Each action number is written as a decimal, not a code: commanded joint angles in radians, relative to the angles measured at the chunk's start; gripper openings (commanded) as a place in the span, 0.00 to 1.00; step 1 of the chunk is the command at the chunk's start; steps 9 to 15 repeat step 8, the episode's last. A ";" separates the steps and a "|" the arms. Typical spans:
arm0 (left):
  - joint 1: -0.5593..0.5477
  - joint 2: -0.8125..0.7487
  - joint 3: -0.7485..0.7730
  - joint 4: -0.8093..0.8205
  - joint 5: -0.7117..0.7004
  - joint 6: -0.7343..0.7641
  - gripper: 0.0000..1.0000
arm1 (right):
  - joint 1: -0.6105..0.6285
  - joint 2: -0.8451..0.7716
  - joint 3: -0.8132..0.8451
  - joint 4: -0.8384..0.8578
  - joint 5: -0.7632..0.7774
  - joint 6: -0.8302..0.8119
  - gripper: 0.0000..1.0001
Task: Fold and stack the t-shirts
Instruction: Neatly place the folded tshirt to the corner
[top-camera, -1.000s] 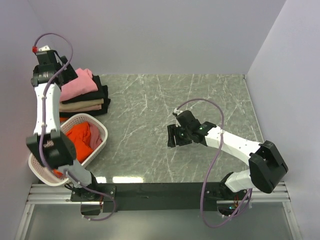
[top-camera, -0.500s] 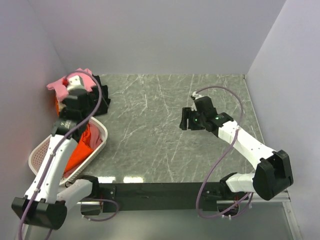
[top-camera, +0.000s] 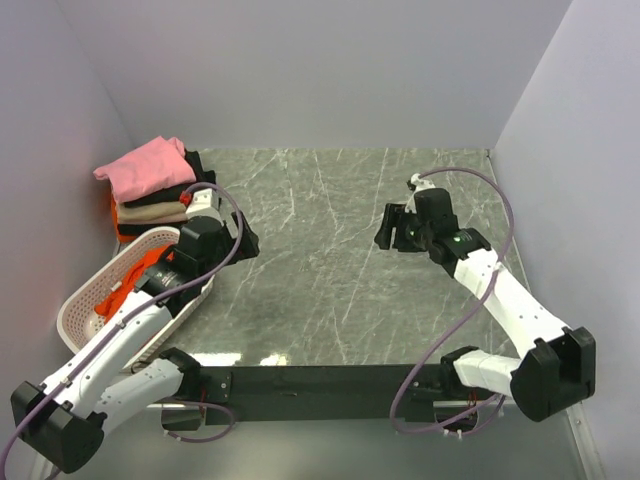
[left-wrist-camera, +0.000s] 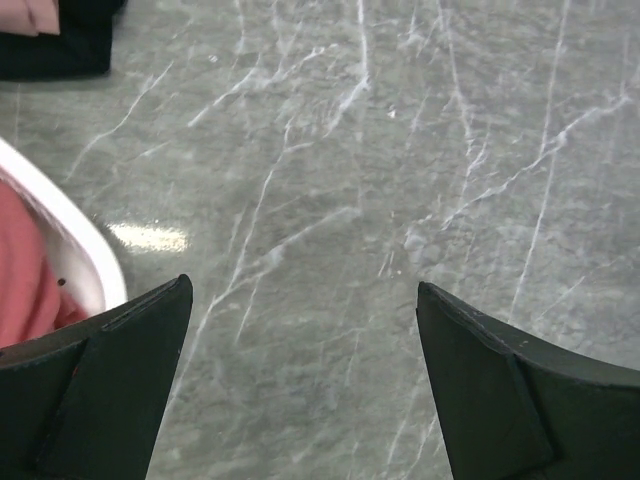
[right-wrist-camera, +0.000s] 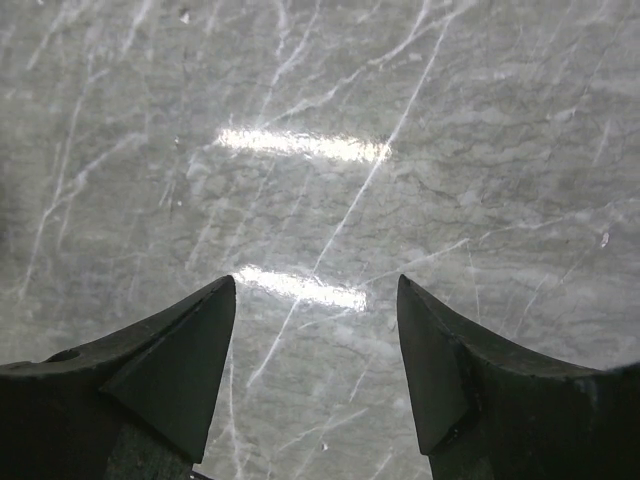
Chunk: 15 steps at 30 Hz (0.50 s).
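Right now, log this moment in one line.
left gripper: open, empty, above table | right gripper: open, empty | pink shirt: top of folded stack | orange-red shirt: in basket

1 white perforated plastic basket. Soft cloth t-shirts: 1 folded stack just behind basket, w/ 1 light pink shirt on top, beige layer & black layer under it; exact no. in stack can't tell. 1 bunch of orange-red cloth inside basket, no. of shirts in it unclear. 2 white-and-black robot arms, w/ 2 grippers: left gripper by basket, right gripper well to basket's right. 1 grey marble-look table.
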 joint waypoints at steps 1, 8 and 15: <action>-0.010 -0.006 -0.008 0.101 -0.017 -0.002 0.99 | -0.011 -0.065 -0.010 0.031 -0.006 -0.006 0.73; -0.016 0.037 0.007 0.103 -0.040 0.022 0.99 | -0.011 -0.117 -0.029 0.005 0.034 -0.004 0.75; -0.016 0.037 0.007 0.103 -0.040 0.022 0.99 | -0.011 -0.117 -0.029 0.005 0.034 -0.004 0.75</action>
